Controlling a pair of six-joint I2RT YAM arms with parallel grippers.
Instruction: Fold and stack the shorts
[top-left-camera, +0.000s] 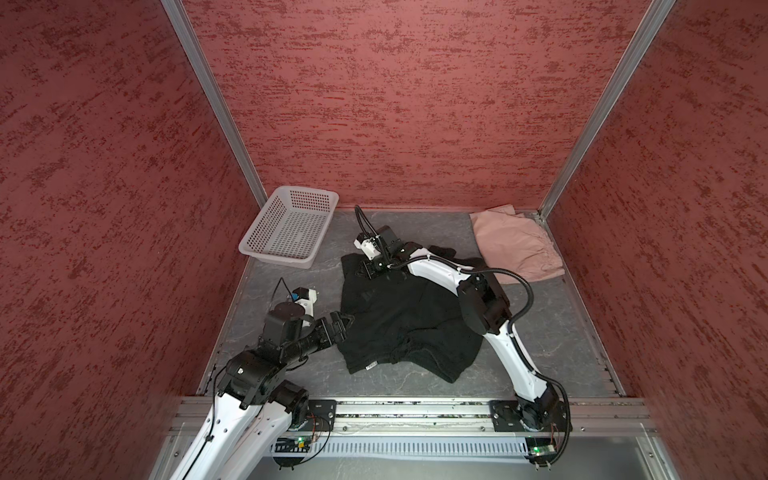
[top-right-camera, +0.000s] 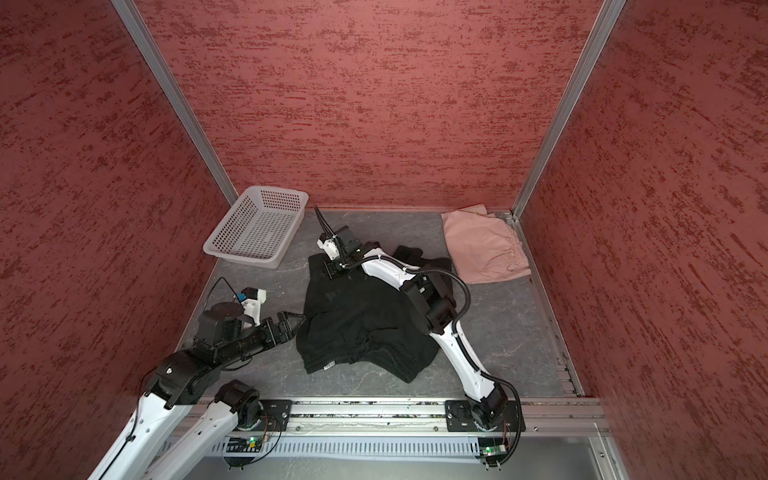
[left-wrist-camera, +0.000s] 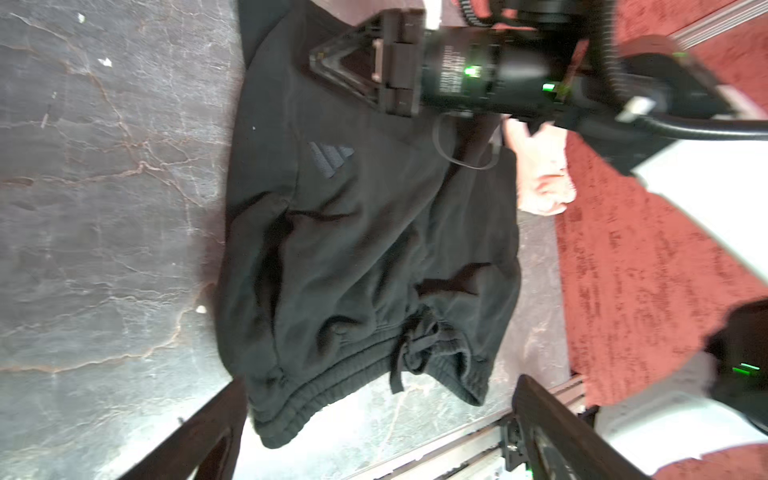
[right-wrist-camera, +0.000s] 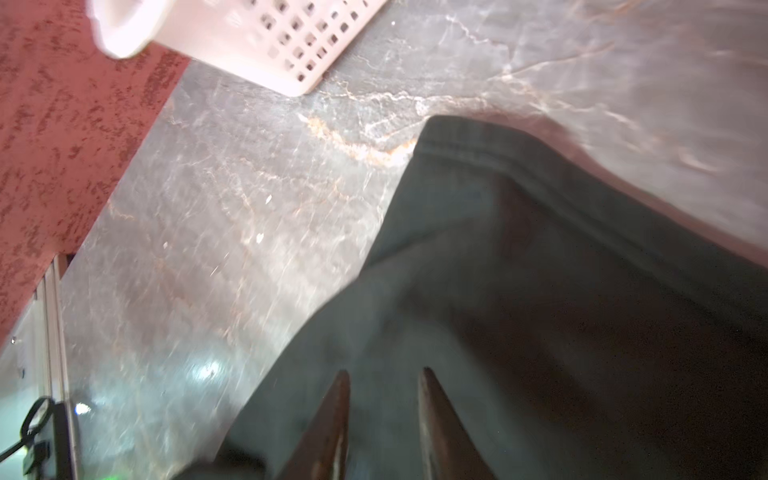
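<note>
The black shorts (top-left-camera: 399, 320) (top-right-camera: 365, 328) lie rumpled mid-table, waistband and drawstring toward the front, logo showing in the left wrist view (left-wrist-camera: 353, 249). The pink shorts (top-left-camera: 515, 245) (top-right-camera: 482, 249) lie folded in the far right corner. My left gripper (top-left-camera: 347, 322) (top-right-camera: 297, 322) (left-wrist-camera: 382, 378) is wide open at the black pair's left edge, holding nothing. My right gripper (top-left-camera: 365, 272) (top-right-camera: 330, 272) (right-wrist-camera: 384, 370) hangs over their far left corner (right-wrist-camera: 540, 291). Its fingers (right-wrist-camera: 338, 399) stand a narrow gap apart above the fabric, with nothing seen pinched.
A white perforated basket (top-left-camera: 274, 257) (top-right-camera: 241, 259) (right-wrist-camera: 266, 41) stands at the back left, close to the black shorts' far corner. Red walls close in three sides. A metal rail (top-left-camera: 415, 409) with both arm bases runs along the front.
</note>
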